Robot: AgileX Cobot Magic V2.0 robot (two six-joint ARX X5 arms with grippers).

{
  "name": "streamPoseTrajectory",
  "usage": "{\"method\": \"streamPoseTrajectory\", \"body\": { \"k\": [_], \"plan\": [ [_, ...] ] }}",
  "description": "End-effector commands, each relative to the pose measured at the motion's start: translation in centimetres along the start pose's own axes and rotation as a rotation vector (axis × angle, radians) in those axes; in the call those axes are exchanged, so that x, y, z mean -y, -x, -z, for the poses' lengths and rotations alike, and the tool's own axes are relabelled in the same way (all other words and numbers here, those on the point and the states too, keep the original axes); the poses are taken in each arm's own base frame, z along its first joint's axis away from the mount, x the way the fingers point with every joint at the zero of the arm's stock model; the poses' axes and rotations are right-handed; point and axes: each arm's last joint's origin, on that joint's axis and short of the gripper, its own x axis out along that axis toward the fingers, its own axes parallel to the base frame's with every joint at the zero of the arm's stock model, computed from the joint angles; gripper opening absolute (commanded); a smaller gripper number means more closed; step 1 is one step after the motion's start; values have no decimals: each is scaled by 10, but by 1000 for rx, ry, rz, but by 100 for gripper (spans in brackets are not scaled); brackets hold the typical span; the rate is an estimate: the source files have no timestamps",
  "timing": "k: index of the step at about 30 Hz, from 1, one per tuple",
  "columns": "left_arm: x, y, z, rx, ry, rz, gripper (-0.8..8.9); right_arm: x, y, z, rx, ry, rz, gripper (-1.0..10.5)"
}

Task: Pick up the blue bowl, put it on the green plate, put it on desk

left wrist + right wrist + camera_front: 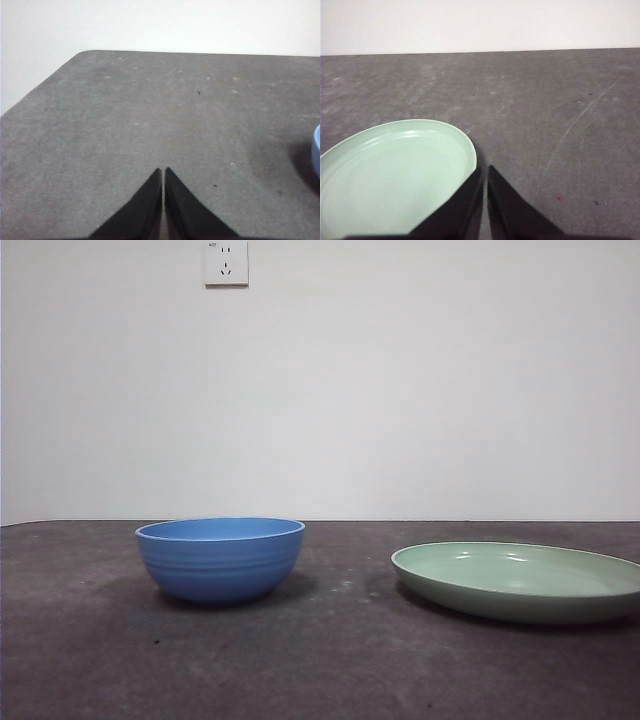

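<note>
Blue and faintly ribbed, the blue bowl [220, 558] is seen standing upright on the desk [320, 660] in the front view, at about the 8 o'clock position from the picture's centre. The green plate [520, 582] is found at about 4 o'clock, lying flat on the same dark mottled surface, well apart from the bowl, with bare desk between them. Nothing is held in either dish. A white wall socket [226, 262] is set on the pale wall at roughly 11 o'clock, high above the bowl.

No arm is seen in the front view. In the left wrist view, the left gripper [163, 172] is shown with its two black jaws brought together, only a hairline slit being left between them; it is held over bare desk, and a sliver of the bowl's blue rim is caught at the frame's edge. In the right wrist view, the right gripper [484, 170] is likewise closed to a thin slit and empty, its tips placed just beside the plate's rim.
</note>
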Motion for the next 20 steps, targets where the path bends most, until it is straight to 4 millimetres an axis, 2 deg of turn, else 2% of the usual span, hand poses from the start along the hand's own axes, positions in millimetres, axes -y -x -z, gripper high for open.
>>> {"method": "streamPoseTrajectory", "body": {
  "k": [1, 11, 16, 20],
  "plan": [
    [0, -2, 2, 24, 104, -1, 10, 0, 0, 1, 0, -39, -4, 9],
    [0, -1, 0, 30, 354, 4, 9, 0, 0, 1, -2, -172, -7, 9],
    [0, 1, -6, 41, 410, 12, 9, -1, 0, -2, 3, -211, -38, 9],
    [2, 5, -16, 59, 420, 72, 10, -3, 4, -13, 38, -227, -45, 9]
  ]
}}
